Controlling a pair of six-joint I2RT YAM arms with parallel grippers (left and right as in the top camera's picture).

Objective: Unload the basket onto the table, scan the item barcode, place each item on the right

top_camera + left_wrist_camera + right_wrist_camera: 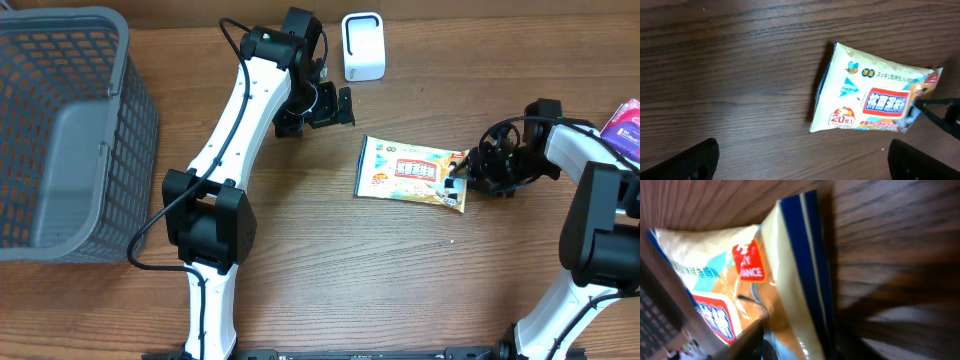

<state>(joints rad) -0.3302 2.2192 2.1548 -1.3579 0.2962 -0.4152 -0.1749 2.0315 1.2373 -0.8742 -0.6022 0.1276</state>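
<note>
The item, a flat wipes packet (pixel 410 172) printed in cream, blue and red, lies on the wooden table. Its front faces up, and no barcode shows. My right gripper (pixel 458 178) is at the packet's right end. In the right wrist view the packet (pixel 715 265) fills the frame and its sealed edge runs between the right gripper's (pixel 795 342) jaws, which are closing on it. My left gripper (pixel 320 112) hovers behind the packet, open and empty. In the left wrist view the packet (pixel 870 95) lies ahead of the left gripper (pixel 802 160), whose fingers stand wide apart.
A white scanner (pixel 362 46) stands at the back of the table, just behind the left gripper. A grey plastic basket (pixel 70 130) takes up the left side. A purple package (pixel 625 122) pokes in at the right edge.
</note>
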